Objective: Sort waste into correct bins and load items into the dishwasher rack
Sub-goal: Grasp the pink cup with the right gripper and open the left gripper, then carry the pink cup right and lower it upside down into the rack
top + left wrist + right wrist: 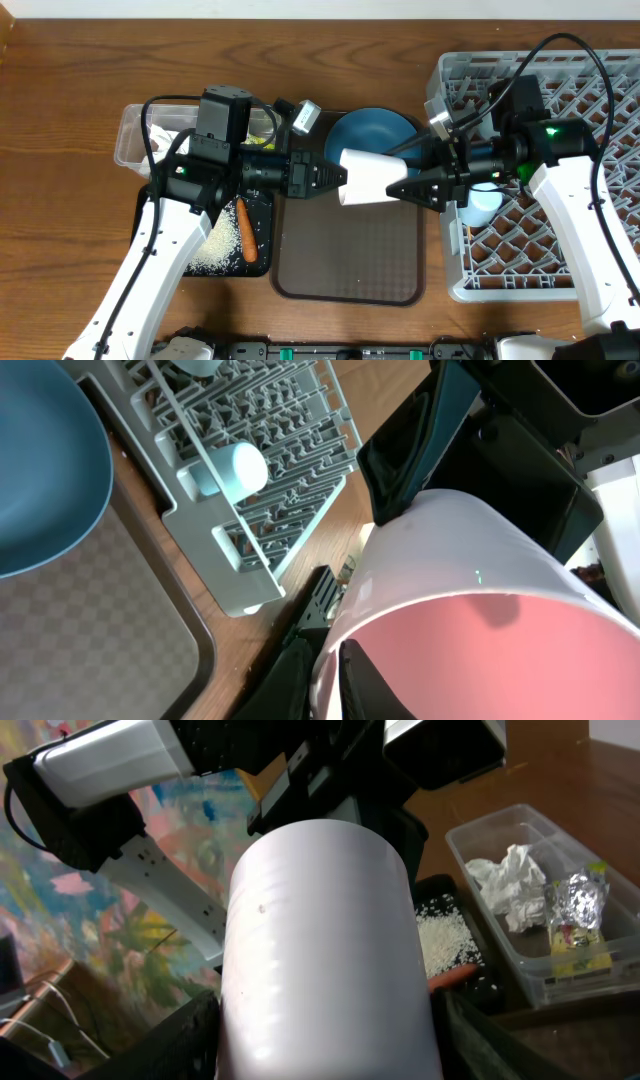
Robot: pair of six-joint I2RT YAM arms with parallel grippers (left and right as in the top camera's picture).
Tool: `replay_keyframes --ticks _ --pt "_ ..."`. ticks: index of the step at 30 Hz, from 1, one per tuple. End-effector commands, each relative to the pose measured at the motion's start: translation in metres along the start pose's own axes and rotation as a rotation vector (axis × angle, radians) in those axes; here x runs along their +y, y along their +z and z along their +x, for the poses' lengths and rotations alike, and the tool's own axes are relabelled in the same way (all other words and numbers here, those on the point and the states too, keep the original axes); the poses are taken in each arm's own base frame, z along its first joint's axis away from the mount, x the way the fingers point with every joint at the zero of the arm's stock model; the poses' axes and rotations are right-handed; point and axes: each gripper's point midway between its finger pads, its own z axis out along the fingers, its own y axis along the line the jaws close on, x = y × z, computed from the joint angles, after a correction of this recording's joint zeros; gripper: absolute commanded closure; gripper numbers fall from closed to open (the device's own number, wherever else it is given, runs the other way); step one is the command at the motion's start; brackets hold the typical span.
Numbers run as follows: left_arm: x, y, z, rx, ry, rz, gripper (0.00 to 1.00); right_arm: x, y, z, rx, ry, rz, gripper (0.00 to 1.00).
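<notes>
Above the brown serving tray (350,265), the left claw (338,178) pinches the rim of the pink cup (372,178); the right claw (410,183), spread wide, clasps its body.

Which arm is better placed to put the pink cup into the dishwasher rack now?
Right. The right gripper has its fingers either side of the pink cup and stands next to the rack. The left gripper holds the cup's rim from the far side.

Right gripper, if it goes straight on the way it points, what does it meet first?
The pink cup: it sits directly ahead, between the right gripper's fingers. The left gripper holds the cup's far end, so it would probably come next.
</notes>
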Motion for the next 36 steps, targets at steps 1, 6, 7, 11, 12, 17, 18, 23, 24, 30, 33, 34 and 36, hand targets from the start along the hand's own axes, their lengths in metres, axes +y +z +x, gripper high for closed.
replay_keyframes --ticks 1,6,7,11,12,17,18,23,24,30,33,34,36 --pt "0.005 0.001 0.0 -0.001 0.009 -0.015 0.86 0.006 -0.002 -0.011 -0.03 -0.007 -0.016 0.45" --pt "0.006 0.001 0.0 -0.003 0.009 -0.021 0.86 0.002 -0.006 -0.014 -0.038 0.012 -0.002 0.51" --pt "0.006 0.001 0.0 -0.003 0.009 -0.022 0.86 0.002 -0.006 -0.014 -0.039 0.009 -0.001 0.51" --pt "0.007 0.001 -0.001 -0.006 0.009 -0.028 0.86 0.0 -0.008 -0.014 -0.039 0.009 0.01 0.53" --pt "0.01 0.001 -0.002 -0.011 0.009 -0.043 0.86 -0.002 -0.009 -0.013 -0.034 0.015 0.018 0.53" --pt "0.019 0.0 -0.005 -0.031 0.009 -0.096 0.86 -0.006 -0.011 -0.01 -0.019 0.035 0.044 0.53" --pt "0.019 0.0 -0.005 -0.031 0.009 -0.096 0.86 -0.006 -0.011 -0.011 -0.02 0.035 0.045 0.53" --pt "0.019 0.0 -0.005 -0.032 0.009 -0.096 0.86 -0.006 -0.011 -0.01 -0.02 0.039 0.045 0.53" --pt "0.019 0.0 -0.005 -0.032 0.01 -0.096 0.87 -0.006 -0.011 -0.01 -0.019 0.042 0.044 0.53" --pt "0.017 0.0 -0.009 -0.043 0.031 -0.091 0.87 -0.005 -0.008 -0.008 -0.007 0.054 0.038 0.53" --pt "0.017 0.0 -0.01 -0.045 0.037 -0.09 0.87 -0.004 -0.007 -0.007 -0.003 0.057 0.037 0.54" --pt "0.017 0.0 -0.01 -0.046 0.039 -0.09 0.87 -0.004 -0.007 -0.007 -0.002 0.057 0.037 0.54" --pt "0.017 0.0 -0.011 -0.049 0.042 -0.09 0.86 -0.006 -0.007 -0.005 0.008 0.064 0.051 0.54"
